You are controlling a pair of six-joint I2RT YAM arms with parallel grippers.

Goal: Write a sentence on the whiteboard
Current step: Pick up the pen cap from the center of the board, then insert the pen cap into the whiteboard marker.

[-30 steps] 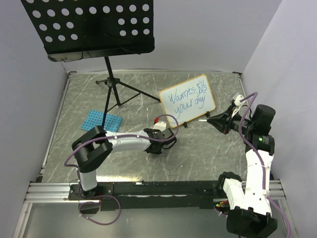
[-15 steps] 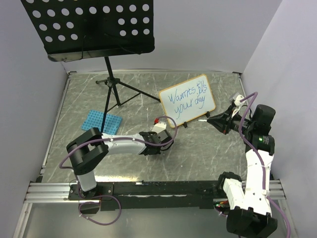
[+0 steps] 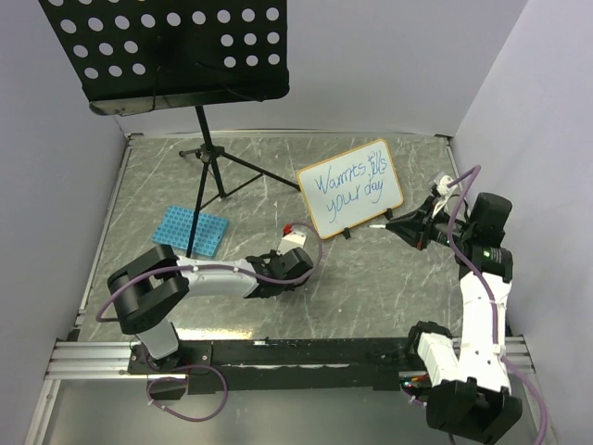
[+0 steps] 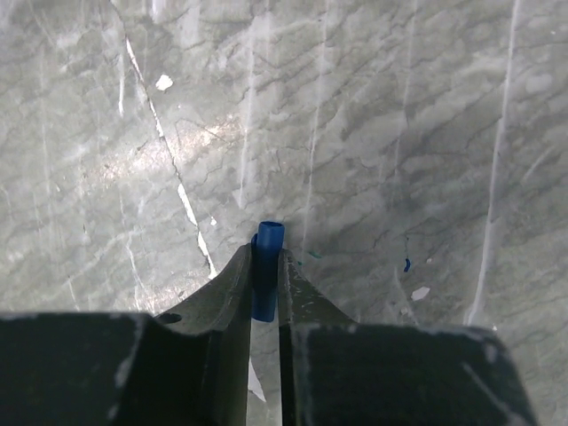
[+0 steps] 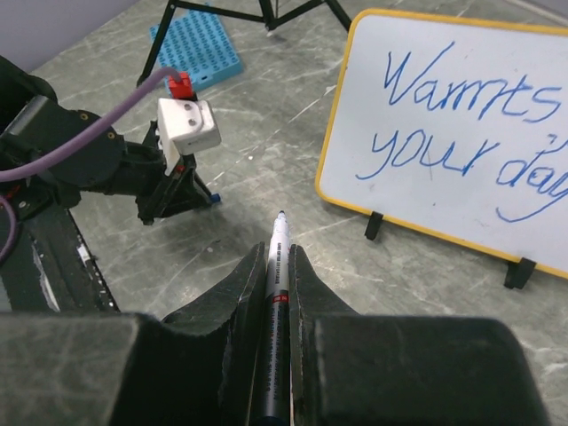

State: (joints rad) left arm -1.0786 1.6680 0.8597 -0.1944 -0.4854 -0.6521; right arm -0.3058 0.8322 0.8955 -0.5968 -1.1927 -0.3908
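Note:
The whiteboard [image 3: 326, 221] stands tilted on black feet at the table's middle right, with the blue sentence [image 3: 350, 181] in two slanted lines. It also shows in the right wrist view [image 5: 417, 200], where the sentence [image 5: 461, 124] reads "Warmts ... your day". My right gripper [image 3: 408, 225] is shut on a white marker [image 5: 277, 266], uncapped, with its tip pointing left just off the board's lower right corner and not touching it. My left gripper [image 3: 278, 273] lies low on the table in front of the board, shut on a blue marker cap [image 4: 266, 266].
A black perforated music stand [image 3: 167, 46] on a tripod [image 3: 215, 162] stands at the back left. A blue perforated rack [image 3: 190, 226] lies on the table behind my left arm. Grey walls close in the left, back and right.
My left gripper has turned a little in place, staying low on the table with the cap. The right arm has barely moved.

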